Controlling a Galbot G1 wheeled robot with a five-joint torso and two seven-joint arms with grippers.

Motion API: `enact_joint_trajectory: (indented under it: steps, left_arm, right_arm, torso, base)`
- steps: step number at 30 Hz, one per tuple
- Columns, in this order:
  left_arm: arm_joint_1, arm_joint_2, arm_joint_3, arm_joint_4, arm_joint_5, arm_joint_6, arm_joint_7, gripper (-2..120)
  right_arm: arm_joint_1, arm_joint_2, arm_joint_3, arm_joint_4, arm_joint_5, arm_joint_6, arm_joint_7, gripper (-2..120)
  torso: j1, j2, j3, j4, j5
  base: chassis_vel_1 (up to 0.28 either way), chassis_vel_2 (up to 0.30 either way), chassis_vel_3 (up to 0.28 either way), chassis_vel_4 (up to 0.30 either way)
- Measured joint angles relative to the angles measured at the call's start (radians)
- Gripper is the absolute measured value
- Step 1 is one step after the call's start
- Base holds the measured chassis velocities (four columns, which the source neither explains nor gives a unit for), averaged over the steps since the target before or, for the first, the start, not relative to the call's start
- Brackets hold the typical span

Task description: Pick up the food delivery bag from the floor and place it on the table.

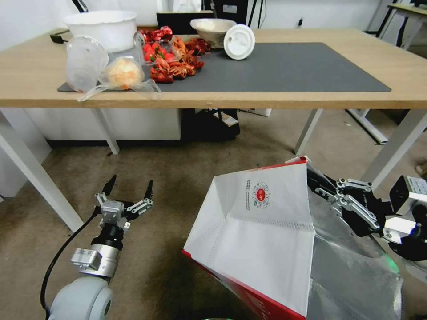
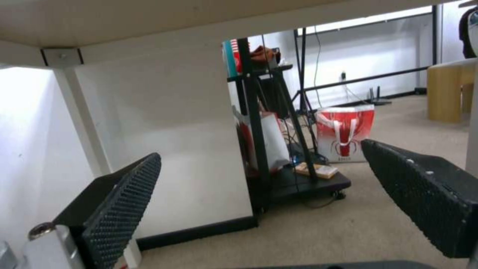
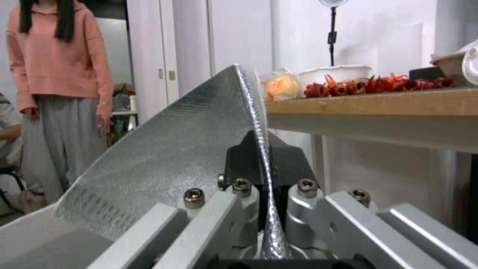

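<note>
Between right gripper point(image 3: 263, 164) fingers: food delivery bag point(image 1: 262, 235) rim.

Surface point(image 1: 284, 100): my right half of the dark mat point(image 1: 302, 66) lies bare, open to the front edge. Left half crowded: tub point(image 1: 102, 29), crayfish point(image 1: 178, 60), bagged bun point(image 1: 122, 75); rear middle: bowl point(image 1: 212, 30), lid point(image 1: 239, 42).

Left gripper point(image 2: 259, 186) open, ribbed black fingers point(image 2: 119, 213) spread wide, low under the table point(image 2: 149, 26) edge, above the floor point(image 2: 348, 224); beyond, a black cart point(image 2: 298, 179) and red-white bag point(image 2: 346, 132).
</note>
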Motion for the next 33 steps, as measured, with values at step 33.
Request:
enact_joint_trajectory:
  steps: [33]
  left_arm:
    - [0.059,-0.001,-0.025,-0.077,0.023,0.082,-0.038,100]
  right_arm:
    - [-0.007,0.011,0.021,0.005,0.001,0.002,-0.039,0]
  torso:
    - [0.025,0.125,0.102,0.0,0.0]
  base:
    - [0.0,0.0,0.0,0.0]
